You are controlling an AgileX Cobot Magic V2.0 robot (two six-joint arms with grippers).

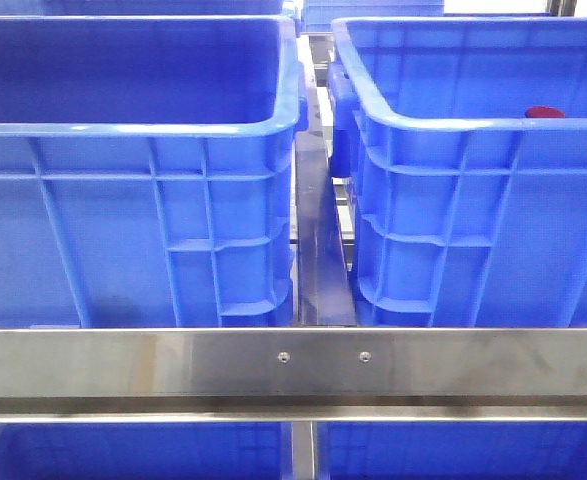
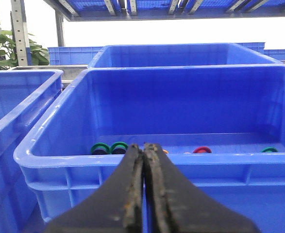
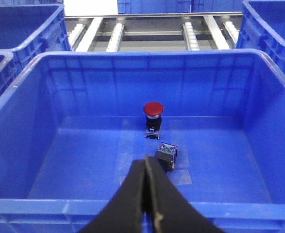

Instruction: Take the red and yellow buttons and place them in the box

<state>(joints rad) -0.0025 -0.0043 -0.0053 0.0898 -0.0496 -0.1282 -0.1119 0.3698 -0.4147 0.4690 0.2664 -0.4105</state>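
Front view: 2 blue plastic bins stand side by side behind a brushed steel rail. The left bin has ribbed, glossy walls. Over the rim of the right bin, at 2 o'clock, a red button cap peeks out.

Left wrist view: the left gripper has its jaws pressed together, holding nothing, just short of the near rim of a button bin. On its floor lie round caps — green buttons at 10 o'clock of the tips, a red button at 2 o'clock.

Right wrist view: the right gripper also has its jaws closed and empty, above a box with smooth walls. A red mushroom-head button stands upright at 12 o'clock; a second, tipped-over part lies just beside the tips.

Whether a pick or a release comes next is unclear. For a pick, I judge the jaws should open wide and close on the cap's sides — domed tops look slippery.
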